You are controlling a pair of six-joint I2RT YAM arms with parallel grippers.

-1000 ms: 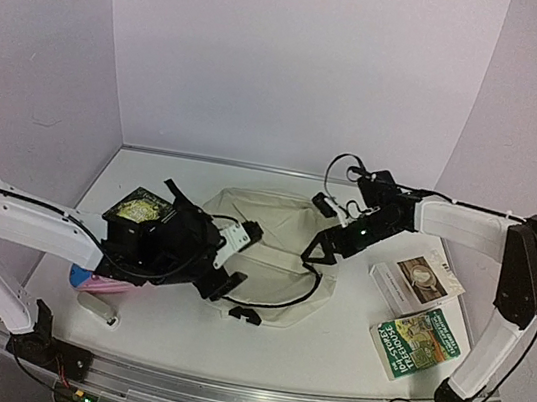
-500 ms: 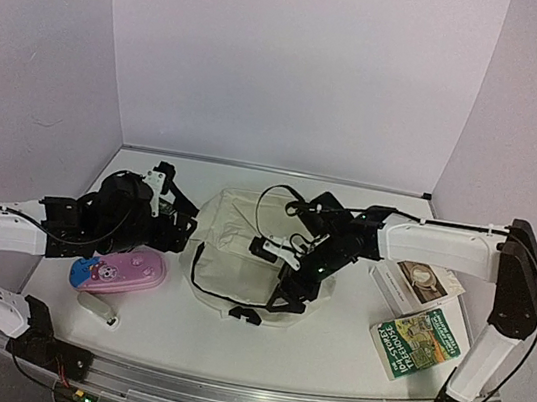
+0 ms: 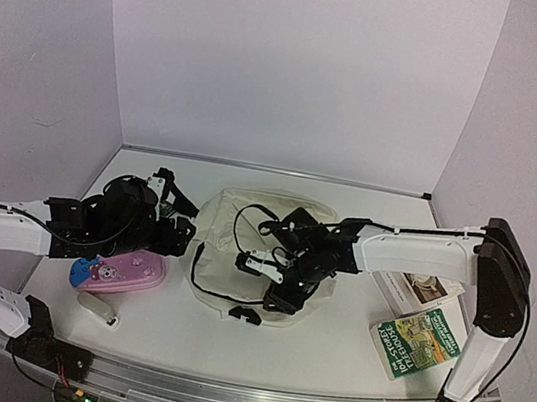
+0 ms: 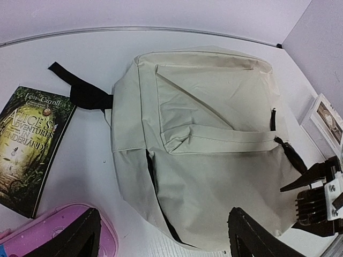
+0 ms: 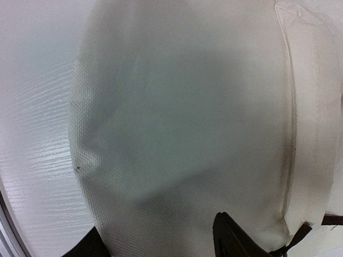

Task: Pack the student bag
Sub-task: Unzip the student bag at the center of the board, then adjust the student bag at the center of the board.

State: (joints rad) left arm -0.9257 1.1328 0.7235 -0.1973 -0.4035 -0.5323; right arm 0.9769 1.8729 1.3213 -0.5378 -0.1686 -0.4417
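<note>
The student bag point(image 4: 214, 160) lay flat in the middle of the desk. The left claw point(image 4: 163, 231) hung released just beside its left edge. The right claw point(image 5: 161, 241) straddled the fabric at the bag's near end; I could not tell whether it was grasping.

The cream student bag point(image 5: 182, 123) fills the frame; white table point(image 5: 32, 134) at left; end effector point(image 5: 161, 247) fingers point(image 5: 233, 238) spread below.
</note>
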